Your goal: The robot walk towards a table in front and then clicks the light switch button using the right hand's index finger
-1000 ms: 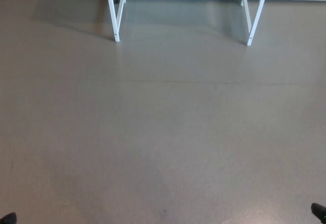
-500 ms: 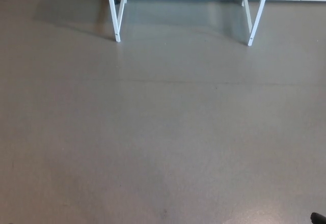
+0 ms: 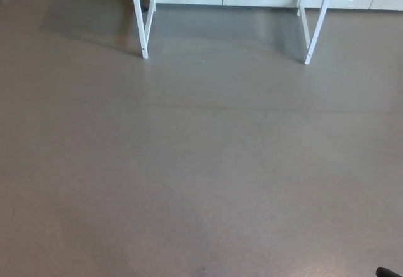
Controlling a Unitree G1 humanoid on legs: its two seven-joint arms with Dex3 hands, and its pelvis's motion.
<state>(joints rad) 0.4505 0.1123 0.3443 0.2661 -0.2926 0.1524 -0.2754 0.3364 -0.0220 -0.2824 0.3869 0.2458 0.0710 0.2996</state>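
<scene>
Two white table legs and stand at the top edge — grey-brown floor spreads wide between them and the camera. A dark sliver shows at bottom right, the tip of the right hand. No more of either hand visible — finger state cannot be told. Light switch not seen.

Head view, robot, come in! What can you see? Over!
Left hand out of view. Only white table legs and cabinet fronts ahead; tabletop and switch not visible. Bare grey floor between, nothing in the way.
</scene>
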